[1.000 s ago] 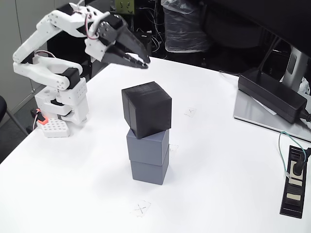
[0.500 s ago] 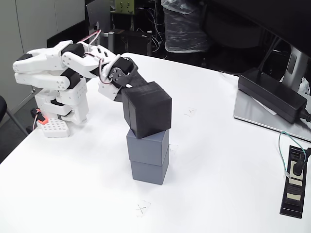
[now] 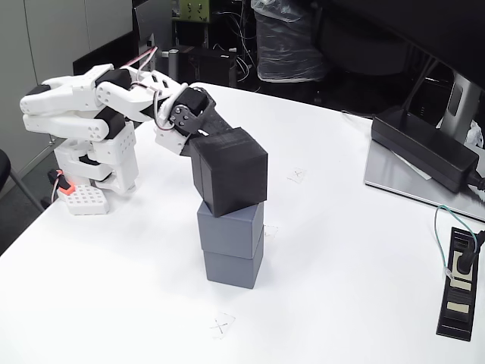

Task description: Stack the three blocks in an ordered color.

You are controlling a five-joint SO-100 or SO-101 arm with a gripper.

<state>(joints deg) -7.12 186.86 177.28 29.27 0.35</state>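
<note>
Now that the arm has folded down from its raised pose, its end effector (image 3: 198, 135) sits low at upper left behind the black block (image 3: 229, 171); its fingers' state cannot be told. Mid-frame on the table (image 3: 341, 258), black caps two grey blocks (image 3: 231, 241), twisted and tilted; cubes, no long axis. Stacking looks finished.

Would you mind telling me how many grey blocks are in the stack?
2. The lower grey block sits on the table; the upper grey block rests on it, beneath the tilted black block. None seems hidden.

fixed view looks down obliquely across the table (image 3: 364, 288), fairly near
</note>
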